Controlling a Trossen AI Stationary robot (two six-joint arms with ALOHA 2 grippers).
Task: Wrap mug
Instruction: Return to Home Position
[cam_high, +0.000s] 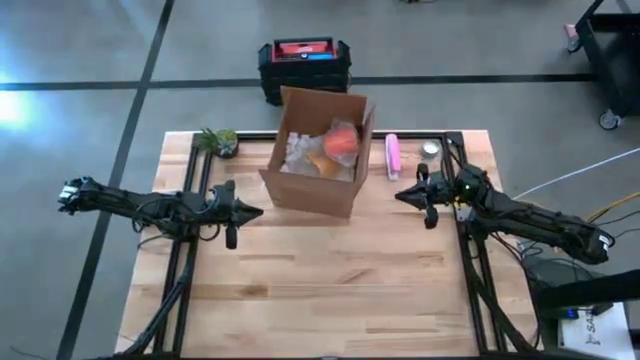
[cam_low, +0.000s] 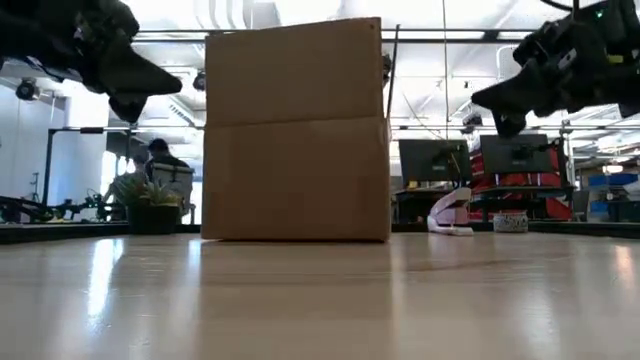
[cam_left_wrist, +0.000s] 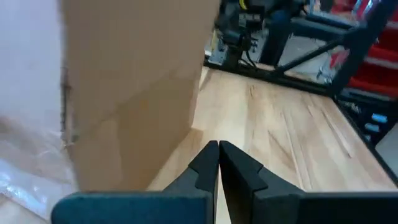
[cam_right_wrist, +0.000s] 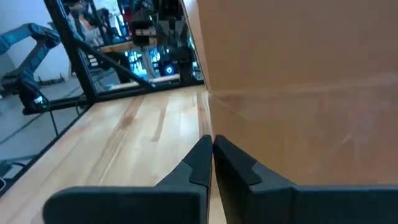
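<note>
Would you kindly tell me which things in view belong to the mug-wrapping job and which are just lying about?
Part of the job: cardboard box; orange mug and bubble wrap inside it; left tool and right tool, both shut, flanking the box.

Lying about: potted plant; pink-and-white object; small round tin; black-and-red case on the floor.

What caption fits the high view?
Orange mug in the box; left gripper and right gripper, both shut, flank it.
</note>
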